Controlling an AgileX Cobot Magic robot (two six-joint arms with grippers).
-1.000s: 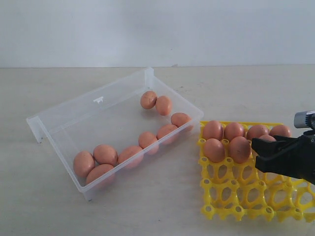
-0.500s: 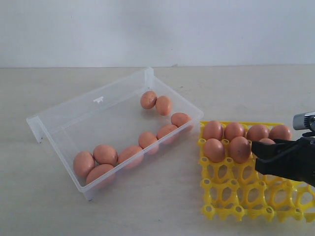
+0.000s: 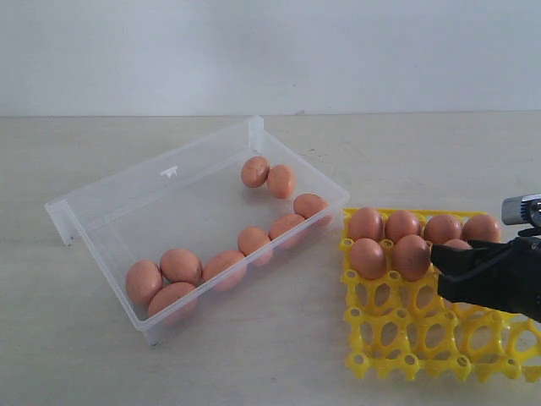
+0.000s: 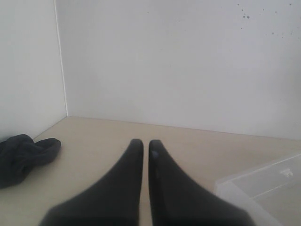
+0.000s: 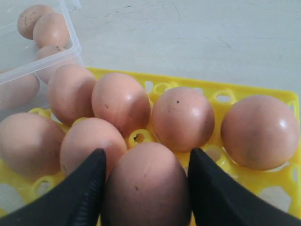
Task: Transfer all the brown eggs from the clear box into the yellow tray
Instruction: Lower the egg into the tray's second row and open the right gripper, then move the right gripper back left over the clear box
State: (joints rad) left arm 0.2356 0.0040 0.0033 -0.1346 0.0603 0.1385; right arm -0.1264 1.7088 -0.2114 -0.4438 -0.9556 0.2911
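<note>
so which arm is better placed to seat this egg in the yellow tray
Right: the right pincer grips the egg over the yellow tray, while the left pincer is shut, empty and pointing at the wall.

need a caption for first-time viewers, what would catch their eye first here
The bright yellow tray at the right stands out first, with seven eggs filling its far cups. The black right claw straddles one egg there, its jaws tight against the egg's sides. At the left, seven of the nine eggs lie along one long wall of the clear box.
</note>
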